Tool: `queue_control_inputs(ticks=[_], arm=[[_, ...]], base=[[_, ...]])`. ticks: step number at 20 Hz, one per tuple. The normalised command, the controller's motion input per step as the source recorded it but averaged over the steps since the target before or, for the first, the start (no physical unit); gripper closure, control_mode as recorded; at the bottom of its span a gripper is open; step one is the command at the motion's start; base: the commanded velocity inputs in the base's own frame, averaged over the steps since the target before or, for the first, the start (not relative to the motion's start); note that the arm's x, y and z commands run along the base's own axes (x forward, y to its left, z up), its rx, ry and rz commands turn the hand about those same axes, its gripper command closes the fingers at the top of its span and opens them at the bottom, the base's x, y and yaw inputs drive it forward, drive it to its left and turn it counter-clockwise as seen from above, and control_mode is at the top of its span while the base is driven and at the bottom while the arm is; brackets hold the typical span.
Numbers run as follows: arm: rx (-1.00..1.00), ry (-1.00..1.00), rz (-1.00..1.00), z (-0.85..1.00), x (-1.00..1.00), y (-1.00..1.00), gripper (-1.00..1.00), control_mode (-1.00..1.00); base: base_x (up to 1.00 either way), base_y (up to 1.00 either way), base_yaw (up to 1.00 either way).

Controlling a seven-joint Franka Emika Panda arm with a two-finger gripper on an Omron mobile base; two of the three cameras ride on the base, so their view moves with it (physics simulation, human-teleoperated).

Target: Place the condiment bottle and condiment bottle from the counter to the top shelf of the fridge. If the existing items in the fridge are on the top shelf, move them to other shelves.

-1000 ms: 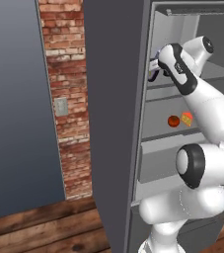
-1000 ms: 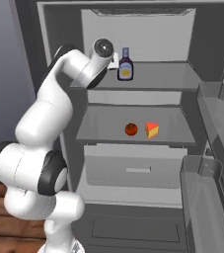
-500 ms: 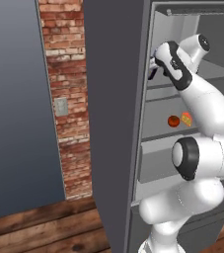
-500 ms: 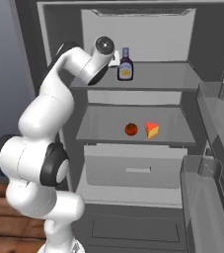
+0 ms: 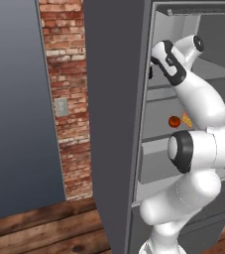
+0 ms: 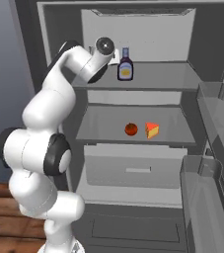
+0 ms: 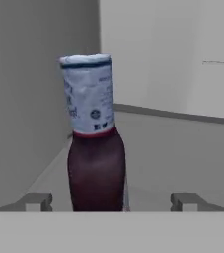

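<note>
Now jaws spread wide, gripper (image 7: pixel 111 200) clear of the dark red condiment bottle with white label (image 7: pixel 94 143) — standing upright on the thin pale grey top shelf (image 6: pixel 158 81) of the fridge (image 6: pixel 54 29). Risk: a crooked retreat could clip and topple it.

Brick pillar (image 5: pixel 68 94), wooden floor (image 5: pixel 39 233)

1. The condiment bottle (image 7: pixel 95 143) has a dark red body, a white wrapped neck and a label. It stands upright on the fridge's top shelf (image 6: pixel 158 79), straight ahead of the hand, between the two spread fingertips (image 7: pixel 34 201) and clear of both.
2. The red ball (image 6: pixel 130 129) and cheese wedge (image 6: pixel 152 130) lie side by side on the lower shelf (image 6: pixel 103 123), below the hand.
</note>
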Motion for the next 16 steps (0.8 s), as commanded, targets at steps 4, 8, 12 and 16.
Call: queue_control_inputs(ticks=[4, 8, 12, 16], arm=[[0.0, -0.01, 0.0, 0.01, 0.28, 0.04, -1.0, -1.0], [0.0, -0.05, 0.0, 0.23, -0.34, -0.15, -1.0, -1.0], [0.02, -0.09, 0.0, 0.52, -1.0, -0.58, -1.0, -1.0], [0.01, -0.16, 0.0, 0.31, -1.0, -0.67, -1.0, -1.0]], base=[[0.0, 0.0, 0.0], [0.0, 0.0, 0.0], [0.0, 0.0, 0.0], [0.0, 0.0, 0.0]])
